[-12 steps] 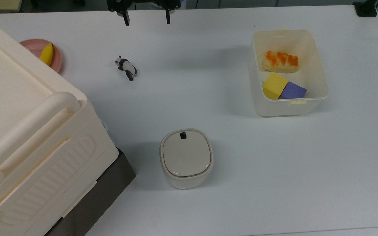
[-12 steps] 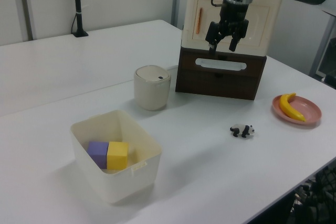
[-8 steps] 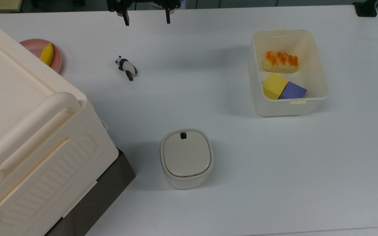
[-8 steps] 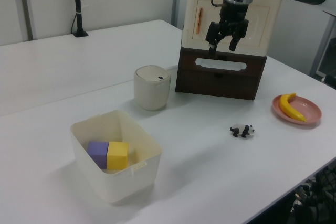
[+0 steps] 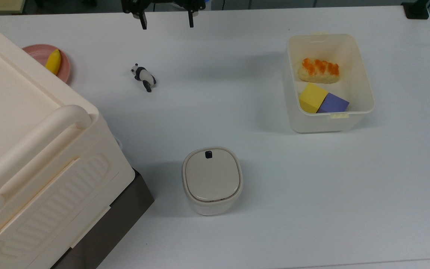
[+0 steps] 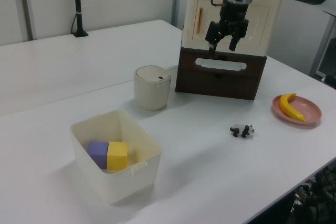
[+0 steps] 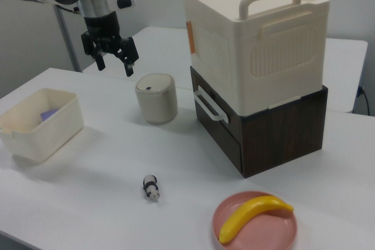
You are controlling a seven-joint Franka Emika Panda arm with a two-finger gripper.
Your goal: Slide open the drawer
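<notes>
End effector: the end effector [image 7: 112, 60] hangs in the air above the table [image 5: 259, 194], fingers spread wide with nothing between them; in the top view it sits at the far edge of the table [image 5: 165, 21], and in the left view it hangs in front of the cream cabinet [image 6: 224, 40]
Drawer: the drawer [image 7: 218, 122] is the dark-brown wooden unit under the cream cabinet [image 7: 258, 45], standing on the table near the corner that falls at the top view's lower left; its front lies flush with the brown body, pushed in
Handle: the white loop handle [image 7: 208, 105] lies across the drawer front; in the left view it reads as a pale bar on the brown face [image 6: 220, 65]
Gap: the end effector is well apart from the handle, higher than it and off to the right view's left
Lidded pot: a cream lidded pot [image 5: 212, 181] stands near the drawer, on the table's middle strip
Open bin: a cream bin [image 5: 364, 89] stands toward the edge at the top view's right, holding a yellow block [image 5: 312, 98], a purple block [image 5: 333, 103] and a bread-like piece with orange topping [image 5: 318, 70]
Panda: a small panda figure [image 5: 143, 76] lies on the bare table between the pink plate and the bin
Plate: a pink plate [image 7: 255, 224] carrying a banana [image 7: 253, 216] sits at the table edge nearest the camera in the right view
</notes>
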